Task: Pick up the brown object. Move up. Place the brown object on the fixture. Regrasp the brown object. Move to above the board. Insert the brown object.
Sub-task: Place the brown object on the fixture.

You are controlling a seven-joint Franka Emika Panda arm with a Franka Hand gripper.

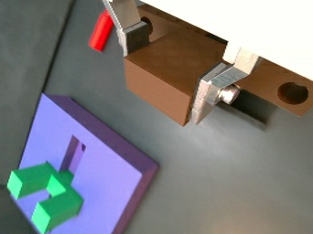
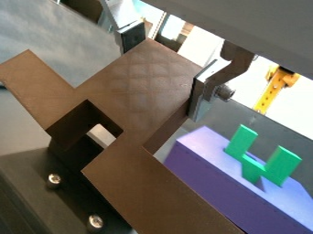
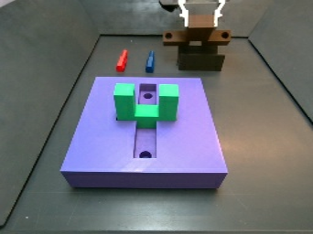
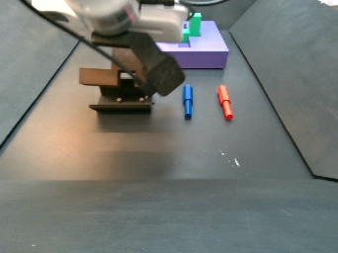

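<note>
The brown object (image 3: 196, 38) is held just above the dark fixture (image 3: 202, 60) at the back of the floor. My gripper (image 3: 199, 18) stands right over it. In both wrist views the silver fingers (image 1: 218, 87) sit flush against two opposite sides of the brown object (image 1: 153, 82), so the gripper (image 1: 171, 69) is shut on it; the end with the round hole sticks out past one finger. In a side view the gripper (image 4: 145, 59) covers the middle of the object (image 4: 103, 77) above the fixture (image 4: 122, 101). The purple board (image 3: 166, 142) with its green block (image 3: 145, 101) lies in front.
A red pen (image 3: 123, 60) and a blue pen (image 3: 149, 61) lie side by side on the floor between the fixture and a side wall. Dark raised walls border the floor. The board also shows in both wrist views (image 1: 104, 151) (image 2: 208, 174).
</note>
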